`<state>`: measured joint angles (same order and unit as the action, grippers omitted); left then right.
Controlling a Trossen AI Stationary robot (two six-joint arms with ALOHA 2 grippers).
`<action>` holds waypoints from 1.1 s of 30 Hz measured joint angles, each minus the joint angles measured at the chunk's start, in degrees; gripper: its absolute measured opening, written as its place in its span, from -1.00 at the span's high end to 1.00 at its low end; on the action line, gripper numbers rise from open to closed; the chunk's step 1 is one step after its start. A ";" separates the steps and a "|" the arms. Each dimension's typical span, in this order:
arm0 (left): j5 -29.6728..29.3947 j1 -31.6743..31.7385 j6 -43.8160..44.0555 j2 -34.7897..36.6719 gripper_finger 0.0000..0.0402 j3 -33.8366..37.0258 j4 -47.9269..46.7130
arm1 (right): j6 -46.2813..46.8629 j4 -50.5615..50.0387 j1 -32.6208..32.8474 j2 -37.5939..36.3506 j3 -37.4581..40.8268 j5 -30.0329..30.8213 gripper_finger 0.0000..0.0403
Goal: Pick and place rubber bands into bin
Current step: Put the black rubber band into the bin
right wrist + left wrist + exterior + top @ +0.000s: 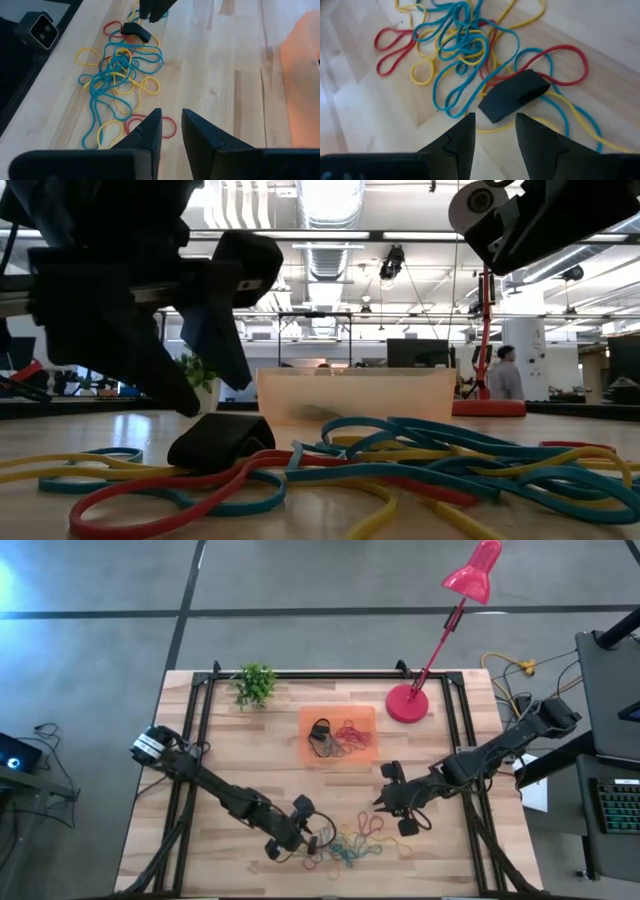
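I am holding my left gripper (pixel 494 131) low over the near edge of the table (pixel 200 830), its fingers parted a little and holding nothing. Just ahead of it a wide black rubber band is lying on the other rubber bands (pixel 462 47), a loose tangle of blue, yellow and red loops. My right gripper (pixel 171 129) is hanging over bare wood just beside that tangle, its fingers slightly apart and empty too. The bin (pixel 338 735) is sitting at mid-table, well apart from the pile, with what look like a few dark and red bands already inside. A red lamp (pixel 408 702) is standing beside it.
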<state>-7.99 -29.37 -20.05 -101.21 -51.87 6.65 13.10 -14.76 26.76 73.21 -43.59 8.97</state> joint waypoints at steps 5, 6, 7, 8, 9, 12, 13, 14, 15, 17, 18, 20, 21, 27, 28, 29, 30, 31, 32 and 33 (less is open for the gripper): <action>-0.06 0.03 0.04 -0.02 0.38 -0.62 0.20 | -0.02 0.02 0.00 0.00 0.01 0.00 0.70; -0.04 0.01 0.06 -0.02 0.38 -0.80 0.30 | -0.02 0.02 0.00 0.00 0.02 0.00 0.71; 0.13 -0.01 0.07 -0.02 0.38 -0.95 0.36 | 0.00 0.02 0.00 0.00 0.02 0.00 0.71; 0.39 -0.04 0.07 0.00 0.38 -0.99 0.40 | -0.02 0.00 0.00 -0.02 0.00 0.00 0.71; 0.42 -0.09 0.07 0.00 0.38 -0.99 0.34 | 0.02 0.02 0.02 -0.02 0.00 0.00 0.71; 0.52 -0.32 0.07 0.00 0.38 -0.99 0.22 | 0.26 0.02 0.18 -0.02 0.00 0.01 0.71; 0.52 -0.39 0.07 0.00 0.38 -0.99 0.29 | 0.27 0.02 0.31 -0.02 0.01 0.02 0.71; 0.51 -0.47 0.07 0.00 0.38 -0.99 0.25 | 0.32 0.02 0.41 -0.02 0.01 0.02 0.71; 0.52 -0.57 0.07 -0.01 0.38 -0.98 0.20 | 0.40 0.02 0.50 -0.02 0.01 0.02 0.71; 0.54 -0.64 0.04 -0.67 0.38 -1.06 0.64 | 0.42 0.03 0.73 -0.04 0.00 0.02 0.71; 0.55 -0.75 -0.08 -0.83 0.38 -1.10 0.36 | 0.42 0.11 0.76 -0.04 0.02 0.02 0.71; 0.56 -0.94 -0.27 -1.41 0.38 -1.31 0.11 | 0.48 0.15 0.76 -0.06 0.00 0.02 0.71; 0.50 -0.96 -0.31 -2.33 0.38 -1.89 0.77 | 0.69 0.15 0.76 -0.09 0.02 0.02 0.71; -0.22 -1.50 -1.94 -5.10 0.38 -3.66 0.38 | 1.71 0.18 0.97 -0.09 0.13 0.02 0.71; -0.35 -1.50 -1.91 -5.19 0.38 -3.87 0.25 | 1.82 0.33 1.12 -0.09 0.13 0.02 0.71; -0.36 -1.50 -1.92 -5.39 0.38 -4.07 0.51 | 1.93 0.38 1.15 -0.09 0.13 0.00 0.71; -0.43 -1.50 -1.92 -5.51 0.38 -4.09 0.55 | 1.94 0.33 1.31 -0.09 0.21 0.00 0.71; -0.60 -1.48 -1.90 -5.53 0.38 -4.00 0.38 | 1.96 0.36 1.47 -0.09 0.22 0.02 0.71; -0.68 -1.48 -1.90 -5.53 0.38 -3.99 0.51 | 2.11 0.47 1.52 -0.09 0.23 0.02 0.71; -0.74 -1.48 -1.88 -5.49 0.38 -4.01 0.95 | 2.16 0.39 1.59 -0.09 0.28 0.02 0.71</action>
<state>-8.73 -30.85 -21.94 -106.70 -55.88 7.60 15.26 -14.37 28.35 73.12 -43.31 8.99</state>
